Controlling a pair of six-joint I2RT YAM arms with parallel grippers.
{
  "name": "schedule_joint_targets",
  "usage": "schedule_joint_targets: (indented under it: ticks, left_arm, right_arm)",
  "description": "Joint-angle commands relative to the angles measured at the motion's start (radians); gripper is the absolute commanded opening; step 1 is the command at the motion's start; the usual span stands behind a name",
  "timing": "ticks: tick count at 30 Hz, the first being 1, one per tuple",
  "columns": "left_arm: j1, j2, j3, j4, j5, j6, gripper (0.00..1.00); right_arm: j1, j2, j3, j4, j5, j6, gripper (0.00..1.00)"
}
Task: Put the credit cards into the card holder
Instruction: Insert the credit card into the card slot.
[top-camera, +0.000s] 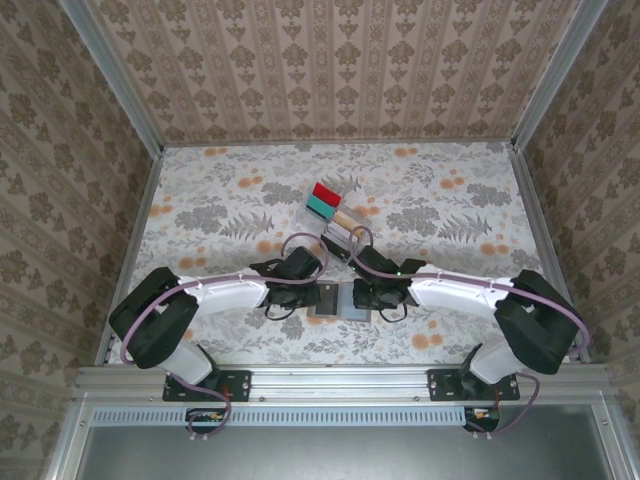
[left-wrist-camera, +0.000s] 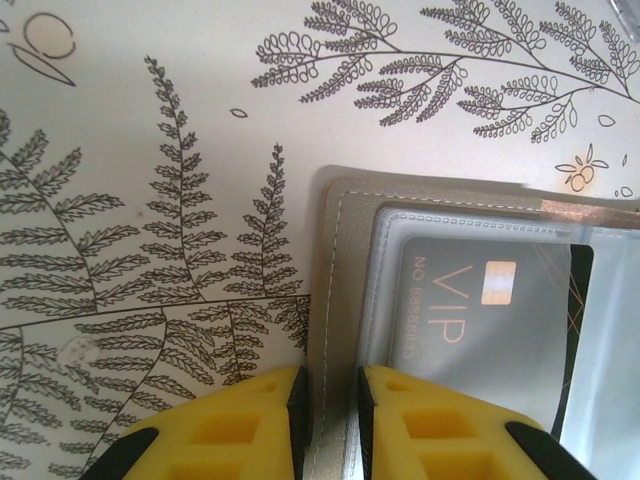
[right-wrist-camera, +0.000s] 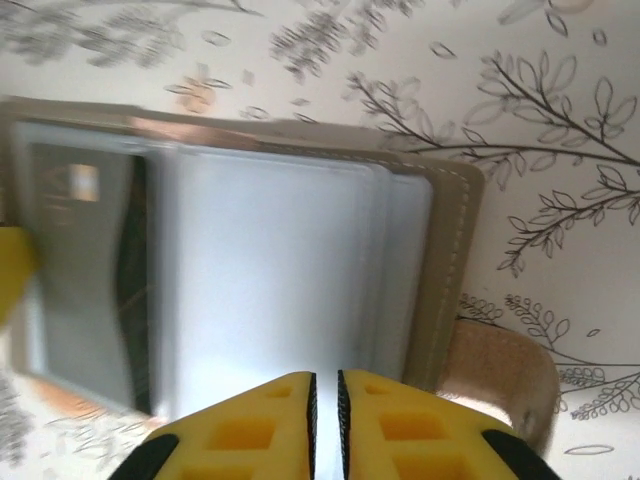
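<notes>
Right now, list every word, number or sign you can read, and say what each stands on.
"VIP": on the dark card, under a clear sleeve of the card holder, left wrist view.
"NO" followed by a row of digits: same card, beside VIP; the digits are too small to read surely.
Right wrist view: the dark card is blurred, so nothing on it can be read.

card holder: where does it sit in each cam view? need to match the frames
Top external: card holder at lower centre, just below the clear rack.
Left wrist: card holder at lower right, stitched tan edge running to the bottom.
Right wrist: card holder across the centre, tan edge at right.
Shared landmark, both wrist views: dark card with gold chip in a sleeve.
</notes>
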Motion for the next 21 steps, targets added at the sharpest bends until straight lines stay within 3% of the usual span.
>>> schedule_joint_targets:
  ticks: [1,9,21]
  left_arm:
    - [-0.006,0.034,-0.008,-0.032,0.015,0.002,0.24]
    - [-0.008,0.017,0.015,-0.032,0.022,0.013,0.29]
    - [-0.008,-0.016,-0.014,-0.007,0.016,0.005,0.39]
  right_arm:
    - [0.009,-0.043,0.026,0.052,-0.059,-0.025,0.19]
    - [0.021,0.126,0.084,0.177,-0.195,-0.006,0.1]
    - [0.023,0.198,0.061,0.165,-0.128,0.041,0.09]
